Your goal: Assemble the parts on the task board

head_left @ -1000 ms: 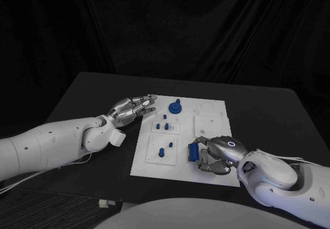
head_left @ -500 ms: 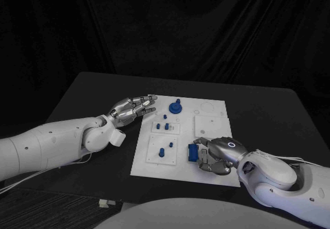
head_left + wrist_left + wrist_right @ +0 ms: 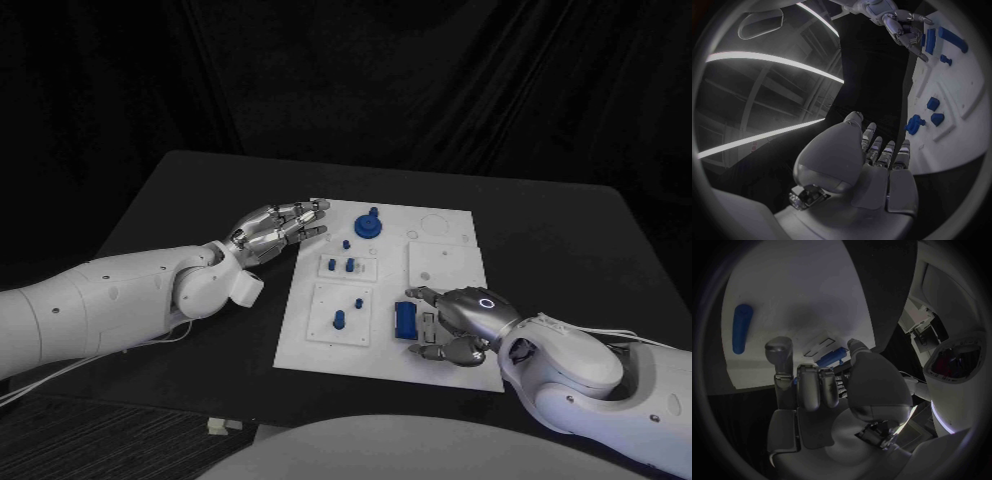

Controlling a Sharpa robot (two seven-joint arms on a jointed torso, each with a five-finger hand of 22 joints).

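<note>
The long blue plastic bar (image 3: 407, 319) is seen lying on the white task board (image 3: 440, 262), long axis twelve-to-six, just at nine o'clock of the right hand (image 3: 450, 328), which is curled, nothing held. The left hand (image 3: 277, 227), spread empty, is farther.

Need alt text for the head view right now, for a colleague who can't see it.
The right hand hovers over the white task board beside a blue block. The left hand hovers open at the board's left edge, near a round blue part and small blue pegs.
</note>
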